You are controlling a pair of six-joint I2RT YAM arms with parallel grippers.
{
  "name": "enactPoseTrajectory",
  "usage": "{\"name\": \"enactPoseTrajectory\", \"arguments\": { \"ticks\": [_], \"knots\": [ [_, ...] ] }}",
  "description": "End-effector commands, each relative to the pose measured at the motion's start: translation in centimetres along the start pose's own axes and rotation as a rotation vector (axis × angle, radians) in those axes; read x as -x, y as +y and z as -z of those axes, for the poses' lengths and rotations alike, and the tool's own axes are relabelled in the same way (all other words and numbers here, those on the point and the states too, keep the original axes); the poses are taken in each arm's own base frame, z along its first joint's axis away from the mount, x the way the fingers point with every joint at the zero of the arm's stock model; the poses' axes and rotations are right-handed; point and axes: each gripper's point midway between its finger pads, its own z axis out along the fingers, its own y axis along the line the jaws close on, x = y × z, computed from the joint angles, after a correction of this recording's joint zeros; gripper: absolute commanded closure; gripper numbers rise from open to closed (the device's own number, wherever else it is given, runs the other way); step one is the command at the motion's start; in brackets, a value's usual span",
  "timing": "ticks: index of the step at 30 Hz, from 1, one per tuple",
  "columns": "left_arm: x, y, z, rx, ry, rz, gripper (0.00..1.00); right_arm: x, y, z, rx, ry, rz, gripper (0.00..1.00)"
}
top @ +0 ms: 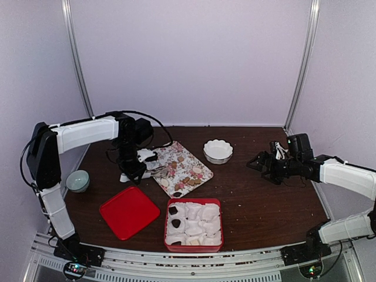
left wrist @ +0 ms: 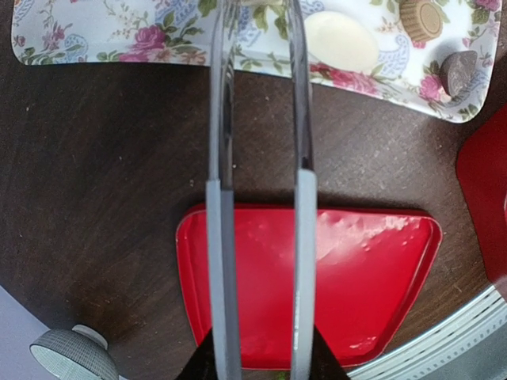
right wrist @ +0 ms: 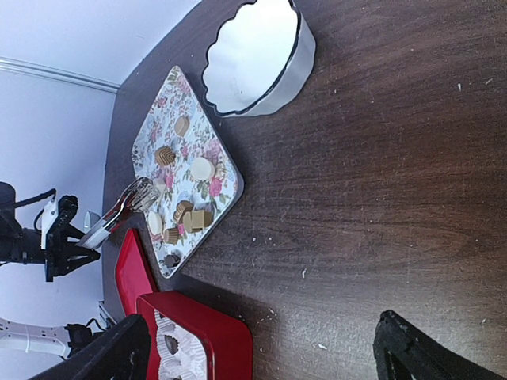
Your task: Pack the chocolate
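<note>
Chocolates point(right wrist: 190, 215) on the tray point(right wrist: 170, 99) look tiny, light, slick and easily dented, so pinch gently across the sides. Left hand point(top: 136, 166) clamps tongs point(left wrist: 218, 237); right hand point(top: 256, 164) is apart.

From above, the chocolate point(top: 191, 181) blurs into mere specks; at the left wrist, the tongs point(left wrist: 222, 253) lose their tips past the top edge.

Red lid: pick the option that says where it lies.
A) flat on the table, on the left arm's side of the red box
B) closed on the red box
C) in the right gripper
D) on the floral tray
A: the red lid lies flat on the table, apart from the open red box.
</note>
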Motion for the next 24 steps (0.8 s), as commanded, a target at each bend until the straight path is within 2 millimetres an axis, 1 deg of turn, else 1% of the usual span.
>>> {"name": "enactPoseTrajectory", "arguments": {
  "ticks": [1, 5, 9, 14, 17, 20, 21, 23, 24],
  "knots": [
    [0.8, 0.6, 2.0, 0.022, -0.070, 0.014, 0.81, 0.7, 0.7, 0.6, 0.001, -0.031, 0.025, 0.00],
    [1.7, 0.5, 4.0, 0.015, -0.159, 0.041, 0.83, 0.7, 0.8, 0.6, 0.004, -0.031, 0.027, 0.00],
    [2.0, 0.1, 5.7, -0.011, -0.228, 0.066, 0.85, 0.7, 0.9, 0.8, 0.006, -0.030, 0.031, 0.00],
    [1.1, -0.9, 7.3, -0.052, -0.292, 0.049, 0.86, 0.5, 1.0, 0.9, 0.010, -0.027, 0.038, 0.00],
    [0.1, -1.7, 8.7, -0.067, -0.350, 0.006, 0.86, 0.4, 1.0, 0.9, 0.013, -0.028, 0.041, 0.00],
    [-1.2, -3.2, 9.6, -0.083, -0.383, -0.055, 0.87, 0.4, 1.0, 1.1, 0.015, -0.029, 0.044, 0.00],
    [-1.6, -4.1, 9.6, -0.089, -0.385, -0.086, 0.87, 0.3, 1.0, 1.1, 0.015, -0.029, 0.044, 0.00],
    [-2.7, -6.5, 10.0, -0.099, -0.408, -0.175, 0.87, 0.2, 0.9, 1.1, 0.018, -0.030, 0.043, 0.00],
    [-3.2, -7.6, 10.0, -0.108, -0.406, -0.208, 0.87, 0.1, 0.9, 1.1, 0.019, -0.031, 0.043, 0.00]
  ]
}}
